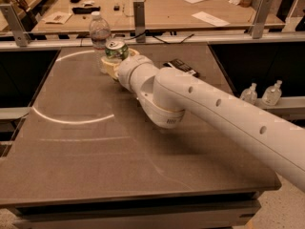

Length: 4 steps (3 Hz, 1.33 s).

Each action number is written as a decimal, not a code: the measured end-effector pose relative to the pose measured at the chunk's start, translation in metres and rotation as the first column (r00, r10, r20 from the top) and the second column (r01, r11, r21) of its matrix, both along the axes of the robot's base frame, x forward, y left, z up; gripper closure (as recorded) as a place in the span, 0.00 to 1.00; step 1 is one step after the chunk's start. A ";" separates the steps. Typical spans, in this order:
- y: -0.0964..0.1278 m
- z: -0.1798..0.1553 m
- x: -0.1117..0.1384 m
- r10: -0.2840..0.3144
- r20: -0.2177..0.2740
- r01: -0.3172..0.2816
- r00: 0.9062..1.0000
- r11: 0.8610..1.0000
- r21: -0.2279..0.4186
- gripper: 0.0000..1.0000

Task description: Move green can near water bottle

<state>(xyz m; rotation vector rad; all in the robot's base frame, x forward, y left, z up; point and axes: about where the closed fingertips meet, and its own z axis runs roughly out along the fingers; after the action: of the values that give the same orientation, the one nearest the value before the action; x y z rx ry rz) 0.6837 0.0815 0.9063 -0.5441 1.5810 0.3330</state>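
Observation:
The green can [116, 50], with a silver top and pull tab, is held in my gripper [114, 63] near the far edge of the grey table [95, 147]. The cream fingers [108, 67] wrap around the can's lower body. The water bottle [99, 32], clear with a white cap, stands upright just left of and behind the can, very close to it. My white arm reaches in from the lower right across the table.
A black flat device [182, 67] lies on the table right of my wrist. Two small clear nozzle bottles [261, 93] stand on a ledge at the right. A metal rail [143, 38] and a wooden bench with papers lie behind the table.

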 end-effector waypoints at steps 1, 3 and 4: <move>0.007 -0.010 0.011 -0.008 -0.042 0.008 0.999 1.000 0.016 1.00; 0.013 -0.030 0.032 0.000 -0.032 0.000 0.999 1.000 0.020 0.81; 0.015 -0.032 0.035 0.007 -0.028 -0.007 1.000 1.000 0.011 0.59</move>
<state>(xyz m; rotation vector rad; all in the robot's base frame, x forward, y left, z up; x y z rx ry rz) 0.7183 0.0961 0.8740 -0.5390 1.6038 0.3558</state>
